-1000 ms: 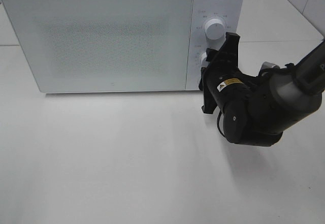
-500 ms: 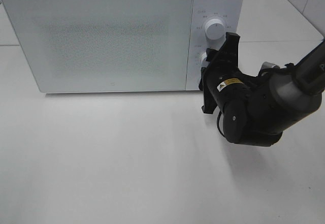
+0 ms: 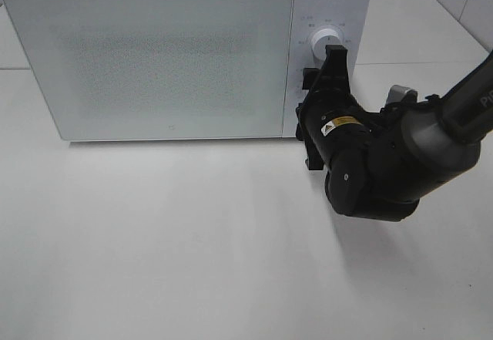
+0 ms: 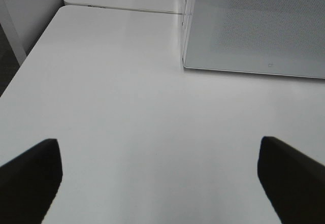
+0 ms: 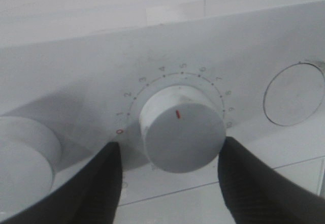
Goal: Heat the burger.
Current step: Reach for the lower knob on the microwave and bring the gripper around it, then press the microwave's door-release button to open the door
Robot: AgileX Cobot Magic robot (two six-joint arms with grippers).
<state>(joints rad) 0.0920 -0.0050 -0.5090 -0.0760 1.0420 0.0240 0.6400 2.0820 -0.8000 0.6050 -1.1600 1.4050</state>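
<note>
Desk (image 3: 192, 240): white, bare along the near side.
Microwave (image 3: 154, 62): far left, door shut.
Right pincer (image 3: 321, 70): at the control panel on the microwave's right. A second ago it sat closed around the lower dial. Now its jaws have spread and stand either side of the dial without squeezing it, and the wrist has shifted a little.
Left pincer (image 4: 162, 183): spread wide over the desk, left of the microwave, holding nothing.
Burger: not in view. It is probably behind the shut door (the dotted glass hides the inside).
Timer dial (image 5: 182, 130): the red mark sits well past zero, near five. The time looks set and heating is likely under way, so the right arm can back away.
</note>
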